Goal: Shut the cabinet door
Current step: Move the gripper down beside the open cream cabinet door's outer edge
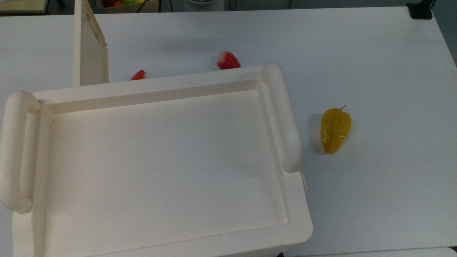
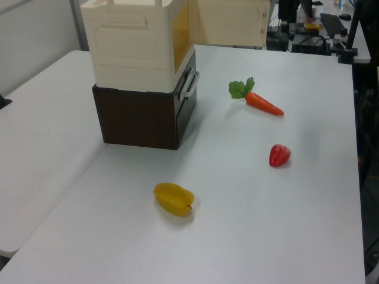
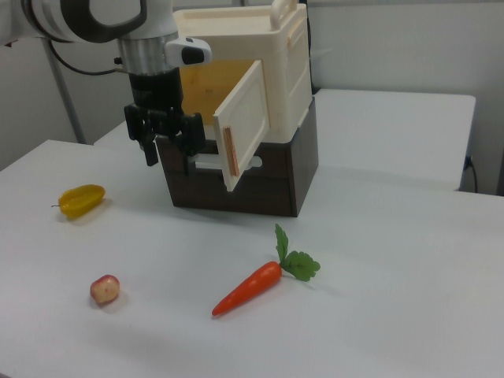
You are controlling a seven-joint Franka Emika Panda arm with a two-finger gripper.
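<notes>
White table (image 3: pixel 409 260) with carrot and fruit on it beside cabinet door (image 3: pixel 244 126) (swung open); pincer (image 3: pixel 168 161) spread, empty.

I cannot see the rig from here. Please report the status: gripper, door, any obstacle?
Gripper open, holding nothing, in front of the cabinet. Cabinet door swung open. Carrot lies on the table, well clear of the door.

No words, numbers or brand marks can be read anywhere — the cabinet (image 1: pixel 160 171), its door (image 3: pixel 246 126) and the counter (image 1: pixel 375 64) all show plain, unprinted surfaces.
</notes>
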